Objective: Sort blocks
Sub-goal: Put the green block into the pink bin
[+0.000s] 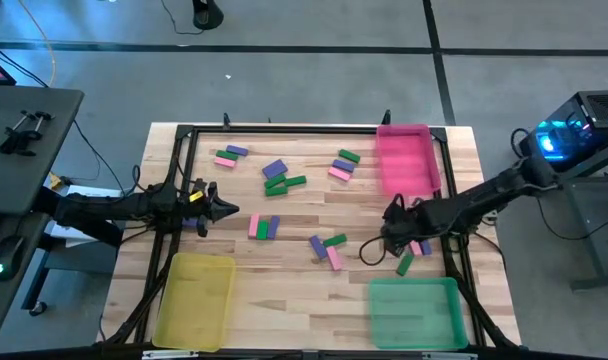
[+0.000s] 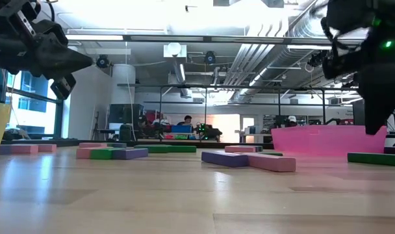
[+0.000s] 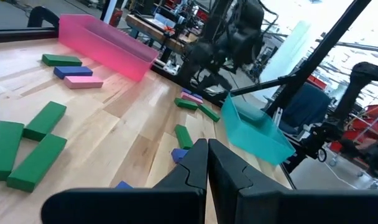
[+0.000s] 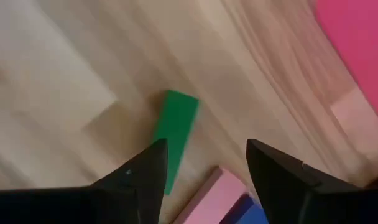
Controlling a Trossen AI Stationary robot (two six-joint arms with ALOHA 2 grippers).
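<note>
Green, pink and purple blocks lie scattered over the wooden table. My right gripper hangs open near the right edge, between the pink tray and the green tray. In the right wrist view its fingers are spread with nothing between them. Below them a green block lies flat on the wood, with a pink block and a purple one beside it. From above, that green block is just behind the green tray. My left gripper is shut and empty at the table's left, behind the yellow tray.
A trio of blocks lies mid-table, another group sits to its right, and more blocks lie toward the back. A black frame rail runs along the table's right side. A cable loop hangs from the right arm.
</note>
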